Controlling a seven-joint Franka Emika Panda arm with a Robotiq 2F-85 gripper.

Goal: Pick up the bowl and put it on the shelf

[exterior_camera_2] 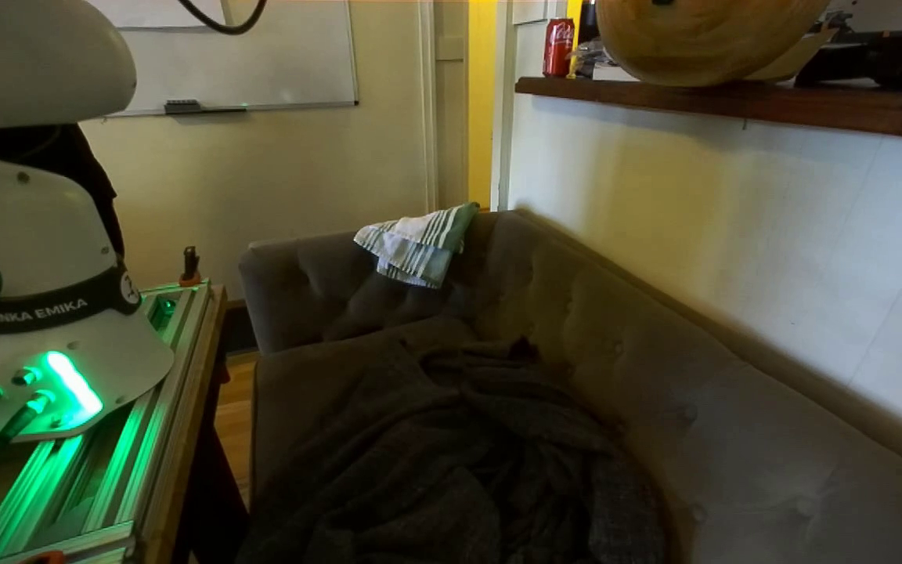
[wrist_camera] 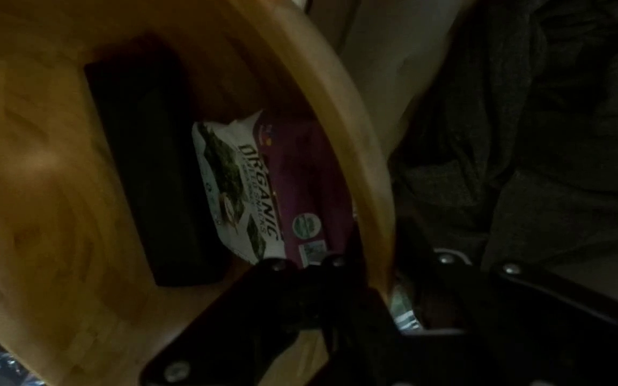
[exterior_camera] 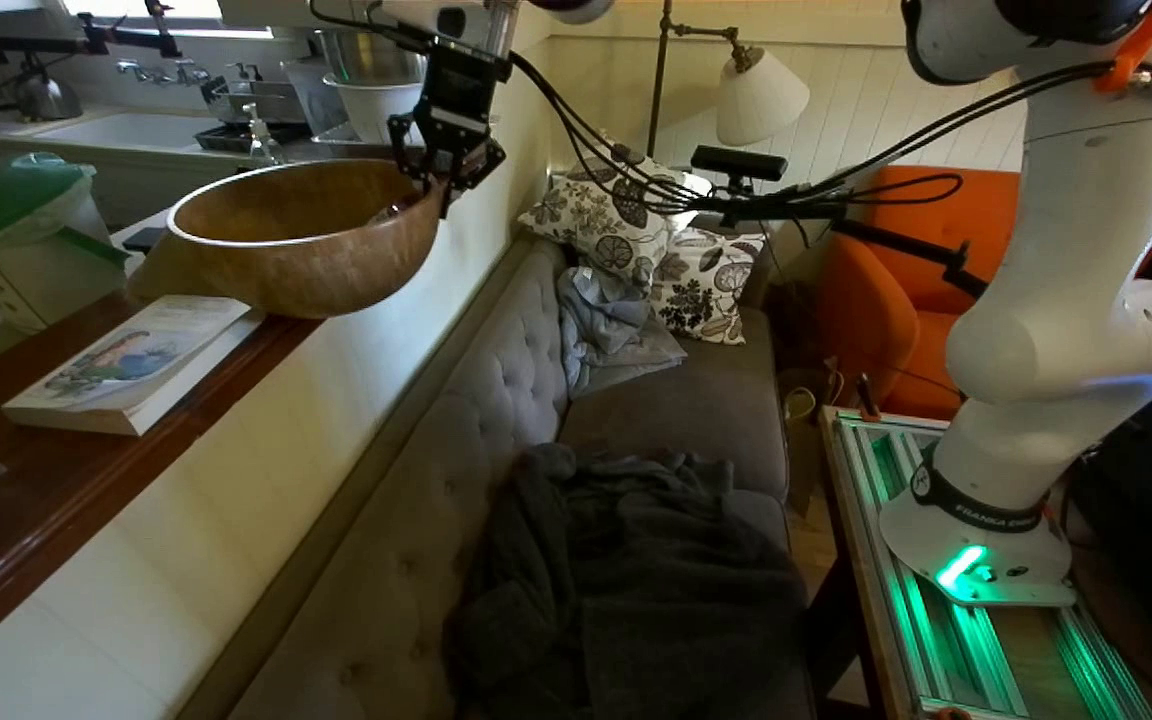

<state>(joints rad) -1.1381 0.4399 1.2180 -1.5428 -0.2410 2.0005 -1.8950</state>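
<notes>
Bowl [exterior_camera: 326,270], at the edge of the shelf [exterior_camera: 56,500], contact unclear, should handle as stiff, slick wood weighted by the packet [wrist_camera: 287,187] and black block [wrist_camera: 153,166] inside, so its rim [wrist_camera: 360,150], which the gripper [exterior_camera: 438,195] pinches, wants firm holding against tipping.

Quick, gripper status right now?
Gripper: closed, holding the bowl by its rim, one finger inside the bowl and one outside.
</notes>
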